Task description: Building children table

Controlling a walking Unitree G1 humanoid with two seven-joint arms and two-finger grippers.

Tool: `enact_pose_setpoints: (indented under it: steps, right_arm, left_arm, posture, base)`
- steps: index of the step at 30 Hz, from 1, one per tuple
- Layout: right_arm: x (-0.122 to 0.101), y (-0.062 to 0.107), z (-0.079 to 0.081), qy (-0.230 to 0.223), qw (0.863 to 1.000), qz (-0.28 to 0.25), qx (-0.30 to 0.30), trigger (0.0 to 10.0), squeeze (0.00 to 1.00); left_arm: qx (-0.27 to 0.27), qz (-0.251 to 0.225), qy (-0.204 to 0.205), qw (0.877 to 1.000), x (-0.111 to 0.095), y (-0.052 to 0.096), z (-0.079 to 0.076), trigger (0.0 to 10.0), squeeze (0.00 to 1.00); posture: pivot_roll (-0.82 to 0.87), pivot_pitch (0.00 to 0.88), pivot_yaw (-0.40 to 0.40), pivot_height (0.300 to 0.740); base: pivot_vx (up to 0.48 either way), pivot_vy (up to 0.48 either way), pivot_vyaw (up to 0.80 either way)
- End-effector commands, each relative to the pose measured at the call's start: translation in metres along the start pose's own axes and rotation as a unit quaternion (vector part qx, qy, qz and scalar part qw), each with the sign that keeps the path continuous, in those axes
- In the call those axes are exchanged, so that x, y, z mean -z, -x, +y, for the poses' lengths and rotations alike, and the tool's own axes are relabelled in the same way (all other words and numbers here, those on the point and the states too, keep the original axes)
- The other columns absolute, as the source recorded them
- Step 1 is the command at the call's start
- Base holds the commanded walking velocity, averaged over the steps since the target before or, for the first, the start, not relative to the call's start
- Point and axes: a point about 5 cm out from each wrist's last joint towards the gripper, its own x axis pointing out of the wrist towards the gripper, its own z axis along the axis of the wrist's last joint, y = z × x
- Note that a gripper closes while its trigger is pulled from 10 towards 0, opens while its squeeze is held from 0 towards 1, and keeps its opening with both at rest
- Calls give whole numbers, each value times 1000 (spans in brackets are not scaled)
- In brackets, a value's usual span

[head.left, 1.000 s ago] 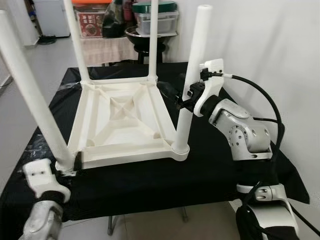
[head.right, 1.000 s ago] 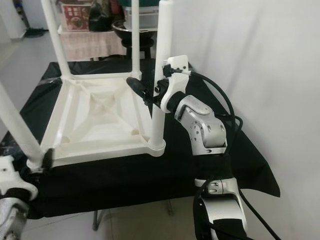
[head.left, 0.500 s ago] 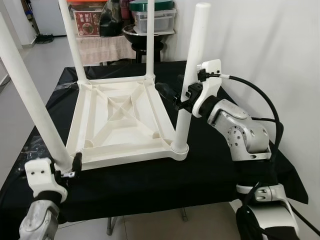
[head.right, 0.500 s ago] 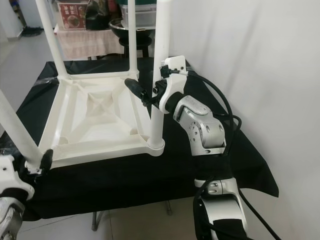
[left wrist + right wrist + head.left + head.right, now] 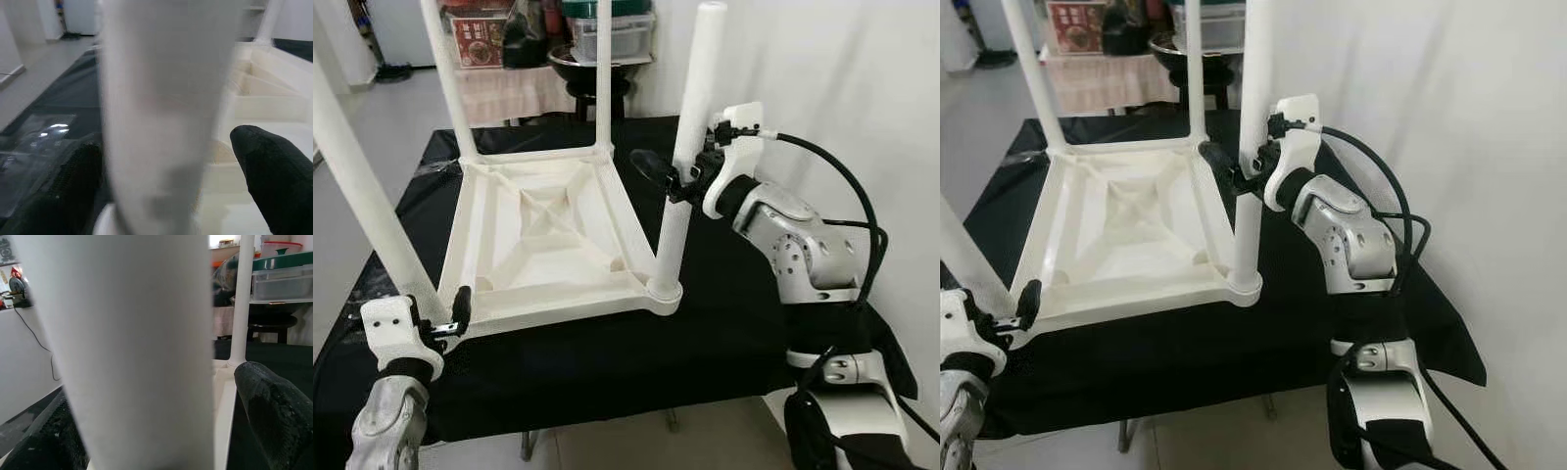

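A white plastic children's table (image 5: 543, 230) lies upside down on a black-clothed table (image 5: 607, 357), its legs pointing up. My right gripper (image 5: 664, 171) is open at mid height on the near-right leg (image 5: 690, 108). The leg stands between its fingers (image 5: 274, 416), with a gap beside one finger. My left gripper (image 5: 438, 311) is open at the base of the near-left leg (image 5: 367, 206). That leg (image 5: 161, 112) sits between its two fingers (image 5: 274, 171), close to both. The two far legs (image 5: 445, 83) stand upright at the back corners.
The black cloth's front edge (image 5: 607, 411) is near me, with floor below. A white wall (image 5: 842, 88) is close on the right. Behind the table stand a dark stool with a bowl (image 5: 592, 64), storage boxes (image 5: 612, 29) and a cloth-covered stand (image 5: 504, 88). Grey floor (image 5: 372, 127) opens to the left.
The head view has shifted a little. My right gripper has slid slightly higher on the near-right leg. My left gripper has risen to the base of the near-left leg.
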Motion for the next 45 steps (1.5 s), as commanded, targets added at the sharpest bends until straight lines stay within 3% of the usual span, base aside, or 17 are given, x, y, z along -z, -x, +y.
enact_pose_setpoints:
  steps: [1, 6, 7, 8, 9, 12, 13, 31, 36, 38, 39, 41, 42, 43, 44, 45]
  right_arm:
    - [-6, -1, 2, 7, 1000, -2, -4, 10000, 0]
    - [-13, 3, -5, 14, 1000, -3, 13, 10000, 0]
    - [-15, 4, -6, 15, 1000, -3, 17, 10000, 0]
    - [-16, 5, -7, 15, 1000, -3, 19, 10000, 0]
    - [-17, 6, -9, 14, 1000, 0, 25, 10000, 0]
    - [-19, 8, -12, 11, 999, 3, 32, 10000, 0]
    - [-22, 11, -12, 3, 999, 3, 33, 0, 0]
    - [-10, 15, -15, -61, 995, 35, 67, 0, 0]
    - [1, 18, -32, -88, 984, 46, 150, 0, 0]
    - [13, 19, -40, -105, 973, 59, 197, 0, 0]
    - [13, 19, -40, -105, 973, 59, 197, 0, 0]
    - [32, 21, -46, -130, 956, 76, 251, 0, 0]
    - [32, 21, -46, -130, 956, 76, 251, 0, 0]
    - [41, 21, -48, -144, 948, 81, 272, 0, 0]
    - [41, 21, -48, -144, 948, 81, 272, 0, 0]
    - [64, 20, -49, -188, 928, 95, 308, 0, 0]
  left_arm:
    - [-11, 15, -5, 1000, 5, 0, 7, 10000, 0]
    - [-6, 24, -13, 1000, 7, -9, 10, 10000, 0]
    - [-6, 23, -13, 1000, 7, -10, 10, 5333, 0]
    - [-6, 23, -13, 1000, 7, -11, 10, 5333, 0]
    - [-4, 21, -11, 1000, 7, -11, 10, 0, 0]
    - [-2, 18, -10, 1000, 6, -13, 8, 0, 0]
    - [-1, 17, -9, 1000, 7, -13, 7, 0, 0]
    - [1, 11, -7, 1000, 8, -13, 6, 0, 0]
    - [12, -32, -24, 999, -19, -20, 6, 0, 0]
    - [24, -75, -34, 996, -49, -28, 6, 0, 0]
    - [24, -75, -34, 996, -49, -28, 6, 0, 0]
    - [45, -148, -46, 987, -102, -39, 4, 0, 0]
    - [45, -148, -46, 987, -102, -39, 4, 0, 0]
    - [57, -185, -51, 980, -130, -42, 2, 0, 0]
    - [57, -185, -51, 980, -130, -42, 2, 0, 0]
    - [98, -272, -71, 955, -200, -44, -6, 0, 0]
  posture:
    - [-4, 0, -26, 740]
    - [-19, 0, -17, 740]
    - [-26, 0, -15, 740]
    - [-26, 0, -15, 740]
    - [-26, 0, -15, 740]
    - [-31, 0, -17, 740]
    - [-33, 0, -18, 740]
    - [-25, 0, -15, 740]
    - [-16, 0, -21, 740]
    - [-7, 0, -22, 740]
    - [-7, 0, -22, 740]
    - [6, 0, -25, 740]
    - [6, 0, -25, 740]
    - [6, 0, -25, 740]
    - [6, 0, -25, 740]
    - [39, 0, -23, 740]
  base:
    - [0, 0, 0]
    - [0, 0, 0]
    - [0, 0, 0]
    - [0, 0, 0]
    - [0, 0, 0]
    - [0, 0, 0]
    - [0, 0, 0]
    - [0, 0, 0]
    - [0, 0, 0]
    - [0, 0, 0]
    - [0, 0, 0]
    - [0, 0, 0]
    - [0, 0, 0]
    - [0, 0, 0]
    - [0, 0, 0]
    - [0, 0, 0]
